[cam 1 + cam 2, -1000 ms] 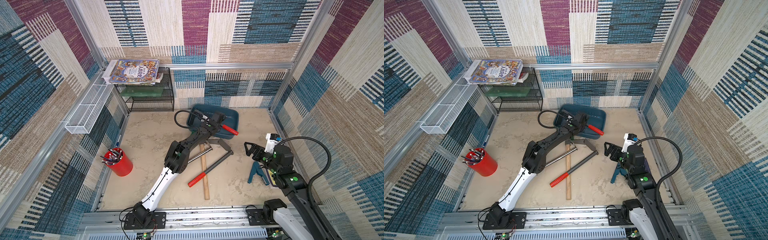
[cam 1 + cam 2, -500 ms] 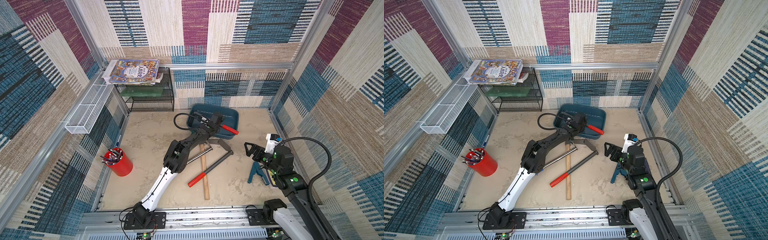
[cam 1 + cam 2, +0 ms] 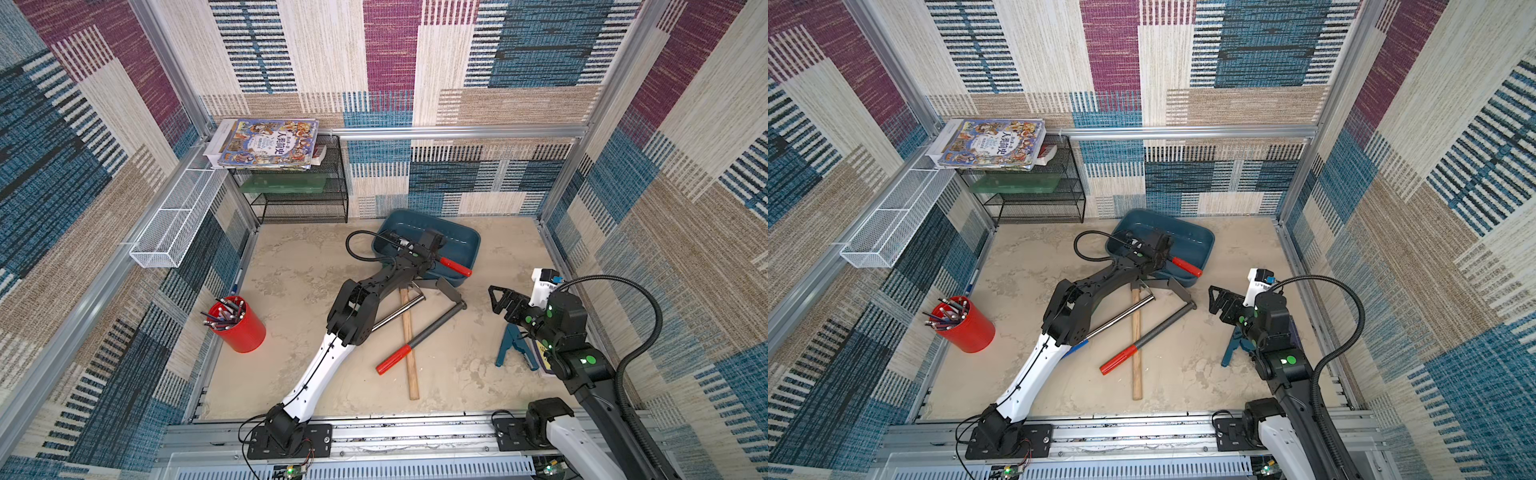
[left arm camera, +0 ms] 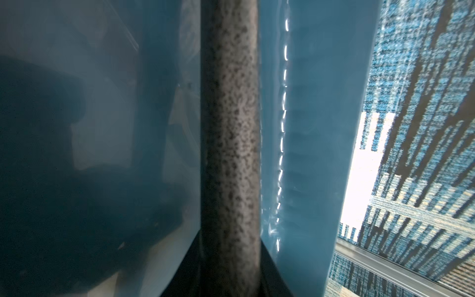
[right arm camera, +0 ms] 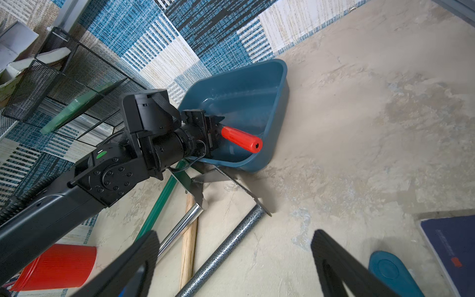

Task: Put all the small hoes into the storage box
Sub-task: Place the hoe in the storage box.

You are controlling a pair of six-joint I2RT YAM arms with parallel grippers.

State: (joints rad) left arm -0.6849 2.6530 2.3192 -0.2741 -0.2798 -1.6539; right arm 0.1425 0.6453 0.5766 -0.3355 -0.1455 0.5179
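Crossed tools (image 3: 409, 338) beside storage box (image 3: 466, 248)

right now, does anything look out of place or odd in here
Yes: the small hoe is only partly in the storage box; its red grip juts out over the near rim, shaft clamped in the left pincer. Beside the box, long tools lie crossed in a heap on the floor.

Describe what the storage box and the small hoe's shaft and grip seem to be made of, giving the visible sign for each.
The storage box is probably moulded plastic, dark teal and glossy: glints of light run along its smooth inner wall. The small hoe has a shaft that looks like metal tube with a speckled grey painted finish. Its red grip seems to be moulded plastic or rubber, evenly coloured with little shine.
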